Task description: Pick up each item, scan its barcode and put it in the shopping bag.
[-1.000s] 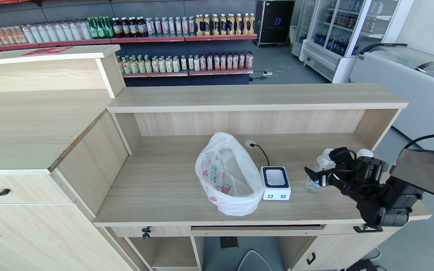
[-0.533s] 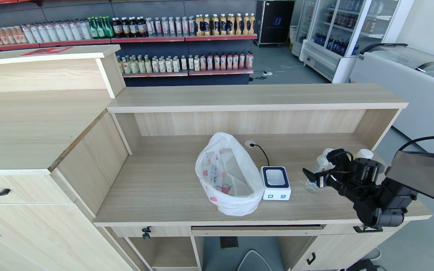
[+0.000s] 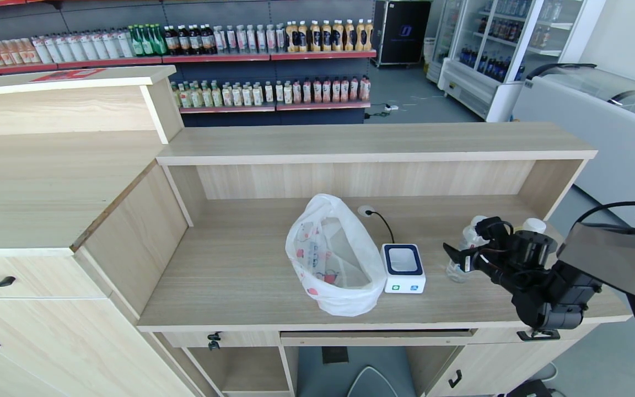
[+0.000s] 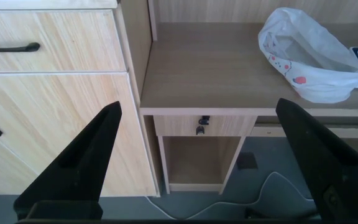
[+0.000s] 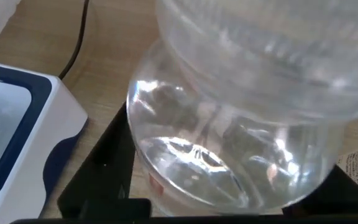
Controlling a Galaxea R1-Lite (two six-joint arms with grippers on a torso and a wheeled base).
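Right of the scanner on the worktop, bottle stands upright within the right pincer, clamped or not I cannot tell; judgement: close squarely on the waist, confirm hold, lift straight before turning the barcode to the scanner.

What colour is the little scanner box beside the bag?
The scanner is white, with a dark blue frame round its window; the head view shows it best.

On the counter, the shopping bag is set just left of the scanner, close against it. A bottle is stood to the scanner's right, apart from it. A second bottle is placed farther right and behind. A cable is run back from behind the scanner.
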